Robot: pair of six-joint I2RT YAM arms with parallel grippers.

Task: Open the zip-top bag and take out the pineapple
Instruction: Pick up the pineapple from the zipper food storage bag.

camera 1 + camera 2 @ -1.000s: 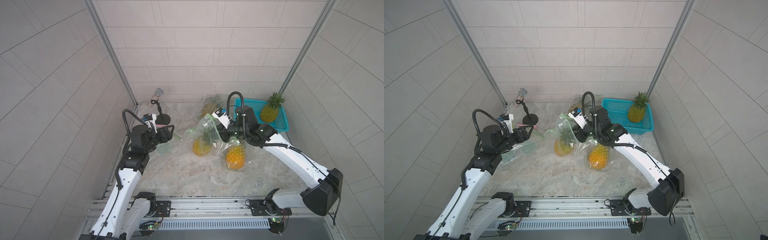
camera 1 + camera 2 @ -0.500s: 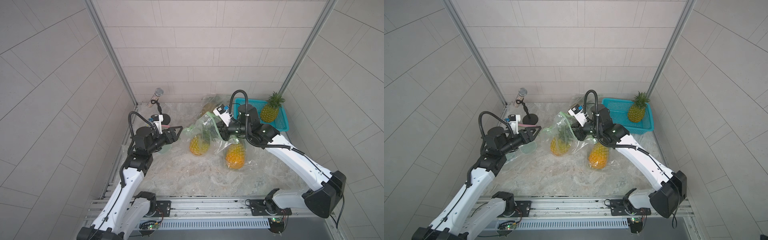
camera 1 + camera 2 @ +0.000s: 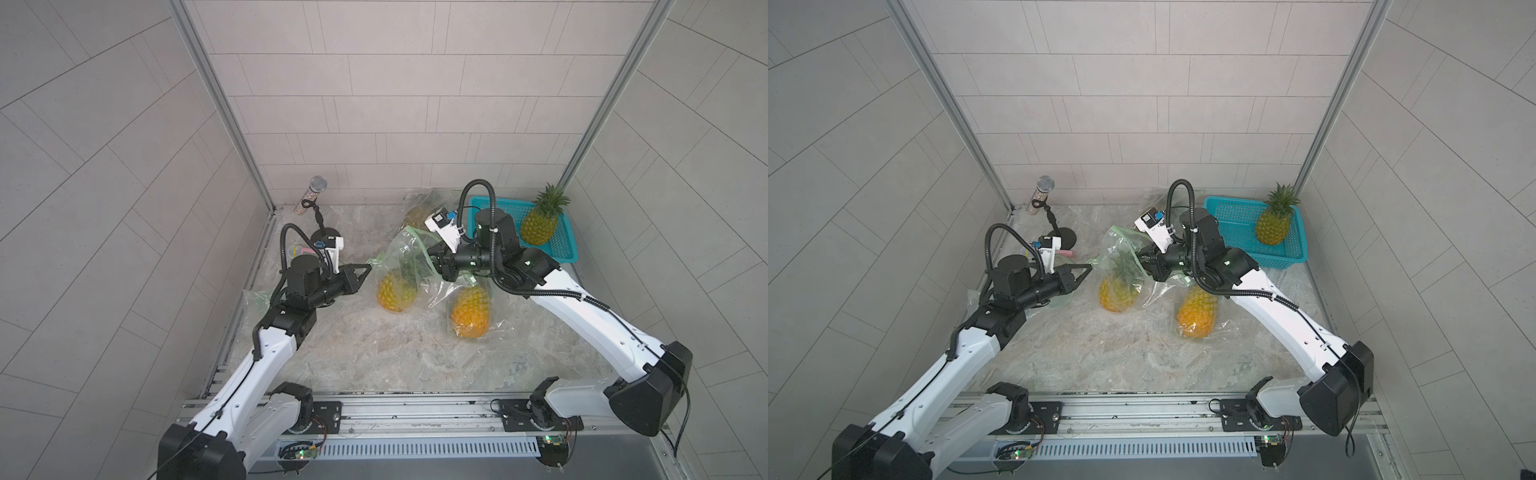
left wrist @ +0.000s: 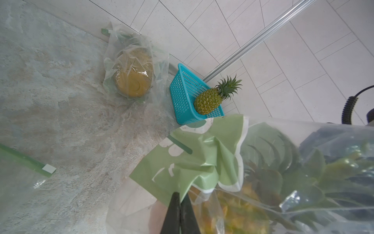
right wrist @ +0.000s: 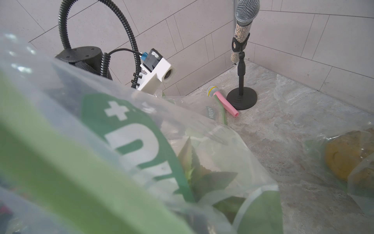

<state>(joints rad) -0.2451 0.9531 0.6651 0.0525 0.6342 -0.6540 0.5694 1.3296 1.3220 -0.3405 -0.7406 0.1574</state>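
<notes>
I see left tool [image 3: 366, 268] clamped tight on zip-top bag [image 3: 400, 254] rim, 9 o'clock side; right tool [image 3: 433, 261] pinched closed on rim at 3 o'clock. Inside bag, pineapple [image 3: 394, 291] sits mid bench [image 3: 374, 353].

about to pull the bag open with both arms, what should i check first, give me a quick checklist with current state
1. Left tool shut on the zip-top bag's green lip: ok
2. Right tool shut on the bag's far side: ok in a top view; film hides it in the wrist view
3. Zip seal parted: cannot tell
4. Pineapple inside the bag, crown toward the held top: ok
5. Bare room in the blue basket beside the loose pineapple: ok
6. Second bagged pineapple clear of the right tool: not ok, it lies right next to it
</notes>
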